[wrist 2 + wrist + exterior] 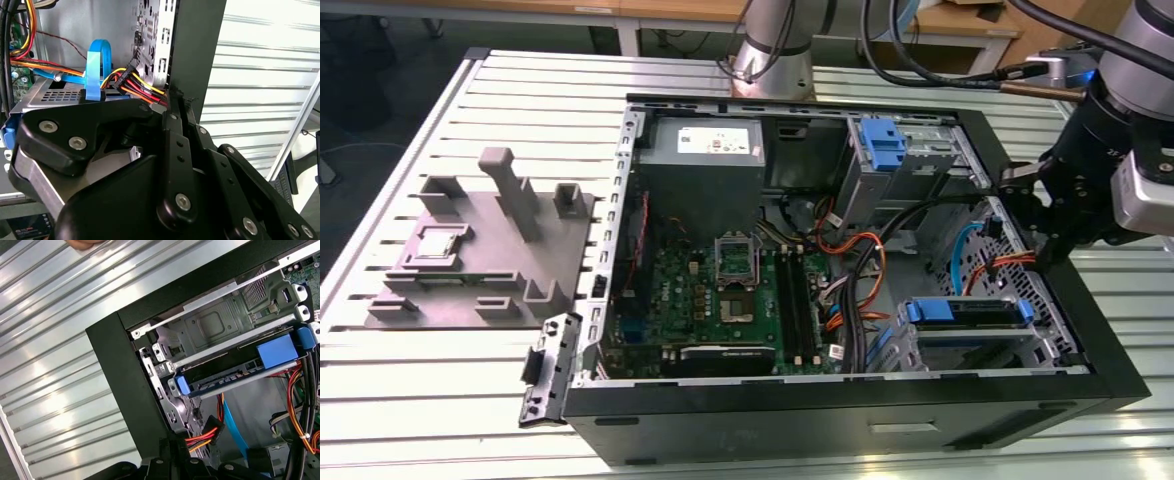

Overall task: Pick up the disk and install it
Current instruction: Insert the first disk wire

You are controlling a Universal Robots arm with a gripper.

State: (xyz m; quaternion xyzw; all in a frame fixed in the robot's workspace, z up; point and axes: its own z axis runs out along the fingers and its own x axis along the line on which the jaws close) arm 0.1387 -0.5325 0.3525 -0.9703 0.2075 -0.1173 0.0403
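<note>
The disk (pixel 967 312) lies flat in the drive bay at the front right corner of the open computer case (pixel 854 425), its blue carrier frame showing along the edge. In the first wrist view the disk (pixel 235 372) sits in the metal cage with a blue tab at its end. My gripper (pixel 1053 250) hangs at the case's right wall, a little behind and above the disk. Its fingers (pixel 171 115) stand together against the black wall's edge, close to a connector on red, yellow and black wires (pixel 142 90). The wires are held between them. The gripper (pixel 175 445) tips are apart from the disk.
A grey plastic stand with upright posts (pixel 487 250) rests on the slatted table (pixel 427 390) on the exterior view's left. Inside the case are a power-supply box (pixel 700 150), a motherboard (pixel 727 290), loose orange and black cables (pixel 867 260) and a second blue carrier (pixel 883 145).
</note>
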